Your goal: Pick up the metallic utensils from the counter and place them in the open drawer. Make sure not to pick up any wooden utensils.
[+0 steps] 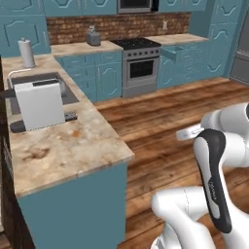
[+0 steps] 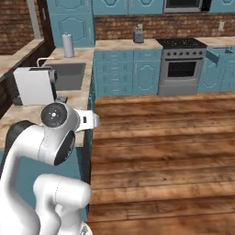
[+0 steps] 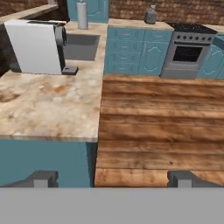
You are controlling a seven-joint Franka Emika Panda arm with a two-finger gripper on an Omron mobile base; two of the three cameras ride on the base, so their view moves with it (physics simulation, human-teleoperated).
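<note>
The counter [image 1: 73, 143], a beige marbled slab on a teal base, runs along the left in the left base view and lies at the left of the hand view [image 3: 48, 105]. The metallic utensils and the wooden utensils are out of view. The open drawer [image 1: 174, 50] sticks out of the far cabinets just right of the stove, and sits at the right edge of the right base view [image 2: 215, 54]. My gripper [image 3: 113, 179] is open with nothing between its fingertips [image 3: 43, 178]. It looks down at the counter's near corner and the wooden floor beside it.
A white coffee machine [image 1: 40, 103] stands on the counter before the sink [image 1: 36, 80]. A paper towel roll [image 1: 26, 53] and a knife block stand farther back. The stove [image 1: 140, 63] is at the far wall. Wooden floor [image 1: 170, 112] stretches between counter and cabinets.
</note>
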